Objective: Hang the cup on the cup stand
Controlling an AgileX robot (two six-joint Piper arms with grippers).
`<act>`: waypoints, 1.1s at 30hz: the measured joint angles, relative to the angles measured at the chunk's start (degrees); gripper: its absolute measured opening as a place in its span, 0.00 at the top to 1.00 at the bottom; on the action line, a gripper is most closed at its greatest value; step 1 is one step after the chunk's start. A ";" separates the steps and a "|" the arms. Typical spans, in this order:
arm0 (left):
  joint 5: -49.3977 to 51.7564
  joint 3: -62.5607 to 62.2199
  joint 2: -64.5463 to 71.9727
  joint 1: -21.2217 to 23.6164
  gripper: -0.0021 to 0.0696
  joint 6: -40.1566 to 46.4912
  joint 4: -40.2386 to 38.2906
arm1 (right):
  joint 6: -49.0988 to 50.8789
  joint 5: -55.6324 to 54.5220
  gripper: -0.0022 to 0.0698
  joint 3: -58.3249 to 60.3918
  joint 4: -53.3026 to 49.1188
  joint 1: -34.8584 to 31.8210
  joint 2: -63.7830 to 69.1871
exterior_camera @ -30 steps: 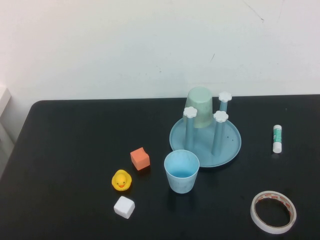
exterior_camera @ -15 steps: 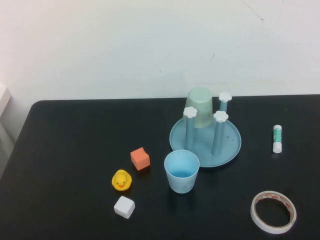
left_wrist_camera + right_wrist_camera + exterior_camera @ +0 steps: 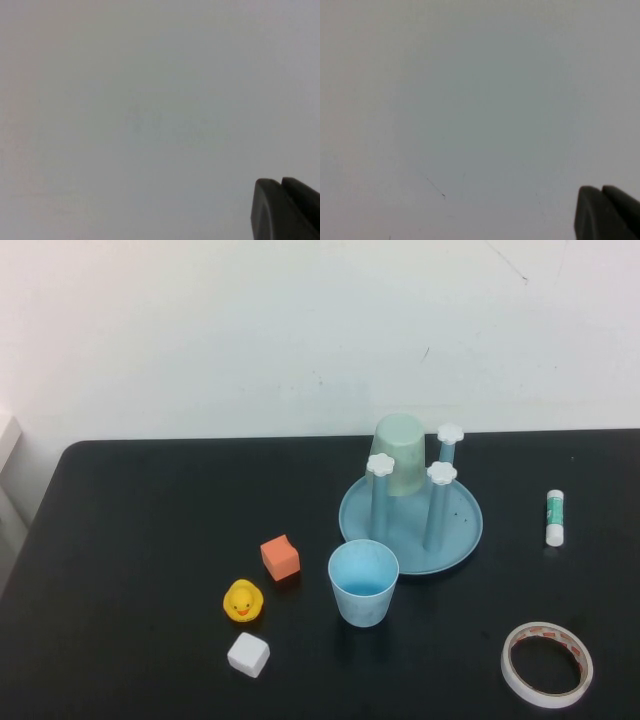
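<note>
On the counter (image 3: 150,520) the cup (image 3: 363,582) stands upright beside the cup stand (image 3: 411,515); my left fingers (image 3: 285,210) and right fingers (image 3: 606,212) (facing the wall) are clenched, empty.

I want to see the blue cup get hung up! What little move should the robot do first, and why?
Probably bring one arm down toward the blue cup with its fingers opening. The cup stands upright on the table, just in front of the cup stand, untouched. The left gripper and right gripper are both shut and face a bare wall, away from the table.
</note>
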 joint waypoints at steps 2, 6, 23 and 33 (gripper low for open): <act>7.95 -5.72 0.00 0.00 0.97 0.00 0.00 | -0.43 6.83 0.97 -5.30 0.00 0.00 1.50; 25.10 -17.36 3.13 0.00 0.97 1.80 0.00 | -0.78 19.82 0.97 -15.51 0.22 0.00 7.90; 42.22 -18.27 16.28 0.00 0.97 3.48 -3.39 | -38.21 45.53 0.97 -34.58 29.35 0.00 53.43; 37.95 -16.25 16.31 0.00 0.97 3.04 -5.40 | -85.05 36.31 0.90 -37.78 71.87 11.53 82.91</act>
